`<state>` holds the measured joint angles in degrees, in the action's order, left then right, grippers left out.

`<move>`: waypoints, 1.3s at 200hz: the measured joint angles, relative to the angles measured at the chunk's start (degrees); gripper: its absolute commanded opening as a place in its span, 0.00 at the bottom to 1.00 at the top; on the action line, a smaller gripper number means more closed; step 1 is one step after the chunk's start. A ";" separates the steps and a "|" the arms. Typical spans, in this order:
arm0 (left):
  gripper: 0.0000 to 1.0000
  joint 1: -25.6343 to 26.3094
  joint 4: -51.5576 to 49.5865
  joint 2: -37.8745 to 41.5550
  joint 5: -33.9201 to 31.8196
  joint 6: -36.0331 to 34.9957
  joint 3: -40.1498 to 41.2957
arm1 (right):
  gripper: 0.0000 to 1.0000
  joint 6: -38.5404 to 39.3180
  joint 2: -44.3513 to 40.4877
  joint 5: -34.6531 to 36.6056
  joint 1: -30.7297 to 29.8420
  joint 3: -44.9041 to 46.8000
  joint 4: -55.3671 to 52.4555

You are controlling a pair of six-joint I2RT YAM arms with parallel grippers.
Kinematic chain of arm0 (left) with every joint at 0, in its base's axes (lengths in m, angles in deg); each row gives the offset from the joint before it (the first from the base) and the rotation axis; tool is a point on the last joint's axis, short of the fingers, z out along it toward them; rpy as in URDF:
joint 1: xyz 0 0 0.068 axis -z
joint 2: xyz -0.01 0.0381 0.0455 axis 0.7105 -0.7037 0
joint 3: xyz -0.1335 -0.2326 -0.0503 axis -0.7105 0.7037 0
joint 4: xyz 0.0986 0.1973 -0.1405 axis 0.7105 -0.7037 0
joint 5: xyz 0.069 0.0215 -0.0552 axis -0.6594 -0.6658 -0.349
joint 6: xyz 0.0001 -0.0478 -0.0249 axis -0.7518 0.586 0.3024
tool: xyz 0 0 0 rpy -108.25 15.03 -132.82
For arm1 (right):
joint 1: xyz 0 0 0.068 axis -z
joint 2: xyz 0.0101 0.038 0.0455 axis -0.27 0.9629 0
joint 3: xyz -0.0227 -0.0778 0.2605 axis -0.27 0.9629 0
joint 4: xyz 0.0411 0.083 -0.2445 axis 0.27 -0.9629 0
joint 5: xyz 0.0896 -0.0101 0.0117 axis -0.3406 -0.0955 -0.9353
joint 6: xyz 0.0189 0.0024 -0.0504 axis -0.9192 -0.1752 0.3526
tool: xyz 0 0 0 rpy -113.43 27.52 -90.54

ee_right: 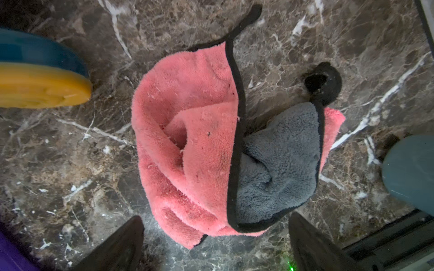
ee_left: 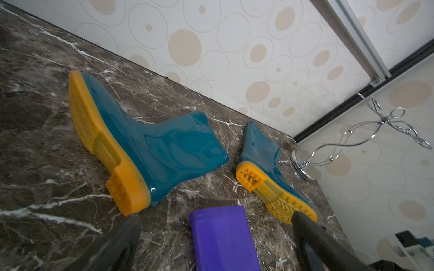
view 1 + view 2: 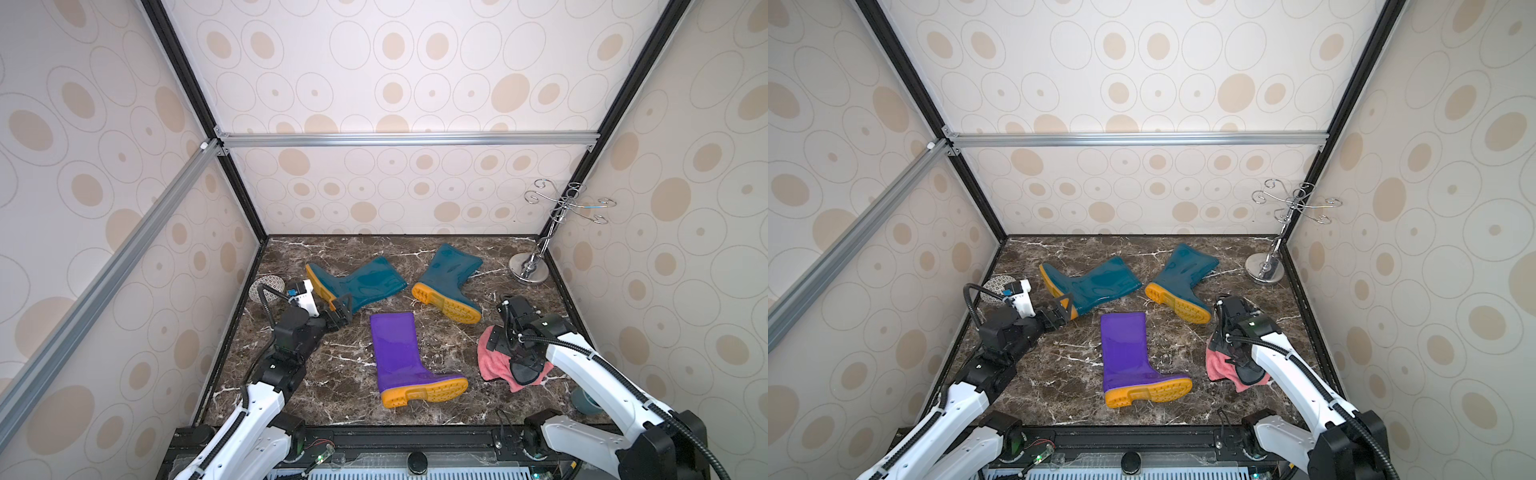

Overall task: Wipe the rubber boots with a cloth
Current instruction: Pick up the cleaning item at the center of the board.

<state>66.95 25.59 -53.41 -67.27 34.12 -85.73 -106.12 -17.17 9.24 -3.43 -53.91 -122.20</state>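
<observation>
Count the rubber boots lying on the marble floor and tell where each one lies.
3. The first teal boot lies at the back left; the second teal boot lies at the back right; the purple boot lies in front, near the centre. None seems hidden.

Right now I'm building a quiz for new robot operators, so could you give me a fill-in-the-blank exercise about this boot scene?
1. The boot nearest the robot's base is ____.
2. The right end effector hangs over a cloth whose larger showing side is ____.
3. The cloth's folded-over other side is ____.
4. The left end effector has its jaws ____.
Missing words: purple, pink, grey, open.
</observation>
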 measured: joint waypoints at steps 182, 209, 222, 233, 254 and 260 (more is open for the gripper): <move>0.97 38.97 -4.55 -11.67 -8.98 -3.63 6.03 | 0.00 2.82 9.09 -10.27 -0.31 9.49 24.72; 0.96 45.31 -5.01 -11.67 -11.23 -4.09 6.05 | 0.00 4.13 4.66 -11.89 -0.35 8.85 23.98; 0.95 47.17 -4.94 -11.65 -11.39 -4.02 6.36 | 0.00 5.40 2.62 -12.70 -0.35 7.76 23.47; 0.93 48.35 -4.72 -11.54 -11.30 -3.69 7.13 | 0.00 6.54 1.14 -13.57 -0.35 6.29 22.88; 0.88 49.00 -4.61 -10.45 -10.54 -1.64 9.79 | 0.00 8.66 -0.76 -14.93 -0.61 2.93 21.73; 0.88 49.03 -4.63 -9.73 -10.38 -0.72 10.75 | 0.00 9.25 -1.07 -15.32 -0.72 2.12 21.57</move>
<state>115.97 20.96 -63.14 -77.66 33.40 -74.98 -96.88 -18.24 -6.08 -4.15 -51.79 -100.62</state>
